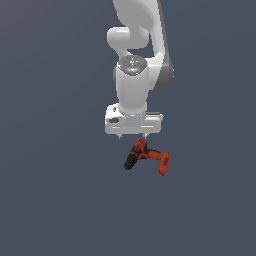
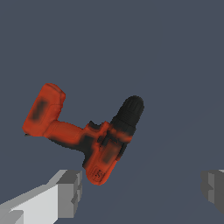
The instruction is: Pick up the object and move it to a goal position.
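Hanging right over the drill (image 1: 147, 157), with the gripper (image 1: 132, 136) spread wide and holding nothing. Lying flat on the dark floor (image 1: 50, 200), black chuck end (image 2: 129, 113) pointing to the exterior view's left and blocky battery base (image 2: 43, 109) off to the exterior view's right. Showing one grey finger (image 2: 70, 192) close beside the back of the drill's body in the wrist view, and the other finger (image 2: 214, 190) well apart on the far side (so not centred yet).

Looks hard and stiff, not squashy, and likely a bit heavy at the battery end. Probably smooth plastic, so maybe slippery. Best to pinch across the fat red middle (image 2: 103, 151), near where the handle joins, so neither end tips down. Bad to grab by the round chuck (could roll out). Needs a small slide sideways first, then a drop down, then a firm squeeze. No goal marker to be seen in either view.
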Tool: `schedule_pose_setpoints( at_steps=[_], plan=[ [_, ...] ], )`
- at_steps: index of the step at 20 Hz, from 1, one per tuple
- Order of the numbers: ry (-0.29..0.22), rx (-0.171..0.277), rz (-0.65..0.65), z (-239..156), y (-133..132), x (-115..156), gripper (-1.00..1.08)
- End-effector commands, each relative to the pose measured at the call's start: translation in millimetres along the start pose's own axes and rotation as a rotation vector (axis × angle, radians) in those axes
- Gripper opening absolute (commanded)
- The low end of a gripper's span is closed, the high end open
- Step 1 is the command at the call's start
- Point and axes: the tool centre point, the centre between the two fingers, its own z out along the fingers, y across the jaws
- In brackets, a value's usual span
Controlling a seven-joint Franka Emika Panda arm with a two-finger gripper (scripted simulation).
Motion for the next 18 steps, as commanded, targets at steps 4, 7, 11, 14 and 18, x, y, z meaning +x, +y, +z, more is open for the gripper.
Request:
schedule_pose_setpoints(
  at_steps=[4, 7, 11, 14, 18],
  plan=[
    [-0.011, 0.001, 0.005, 5, -1, -3, 0.68],
    [-0.030, 0.002, 0.012, 13, -3, -8, 0.68],
    [-0.027, 0.001, 0.015, 13, -3, -8, 0.68],
    [-0.020, 0.000, 0.025, 17, -4, -7, 0.68],
    [-0.002, -0.005, 0.049, 24, -4, -4, 0.68]
  ],
)
